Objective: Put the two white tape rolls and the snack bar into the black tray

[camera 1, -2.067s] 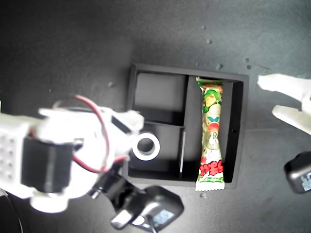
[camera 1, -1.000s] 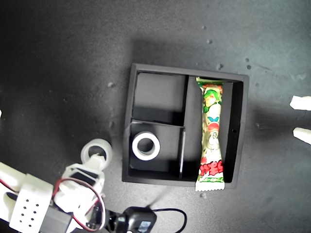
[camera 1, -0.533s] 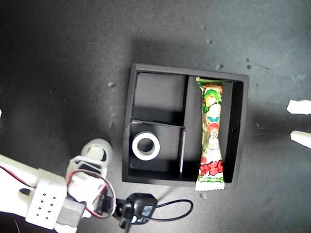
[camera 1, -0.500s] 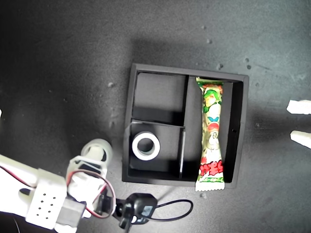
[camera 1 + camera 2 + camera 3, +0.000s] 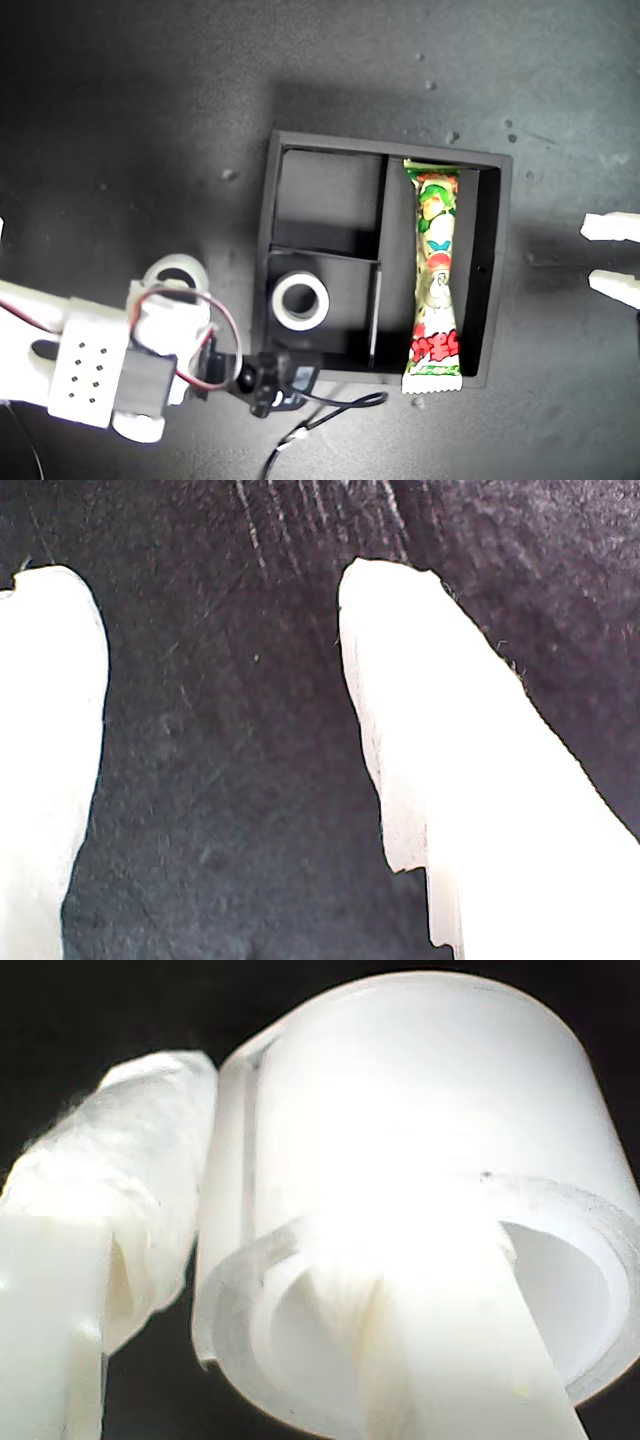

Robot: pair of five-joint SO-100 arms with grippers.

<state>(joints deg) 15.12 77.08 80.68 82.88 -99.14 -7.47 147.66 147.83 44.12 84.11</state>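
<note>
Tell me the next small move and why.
Probably lift my second gripper, shut on the loose tape roll, and carry it to the tray's bare small compartment; the other roll and snack bar are already in.

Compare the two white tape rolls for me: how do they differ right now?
The tape roll in the tray lies flat in a small compartment of the black tray, hole up and untouched. The other tape roll sits outside the tray, toward the exterior view's left, gripped through its wall by my second hand, one finger inside the hole. Both are white rings of near equal size.
</note>
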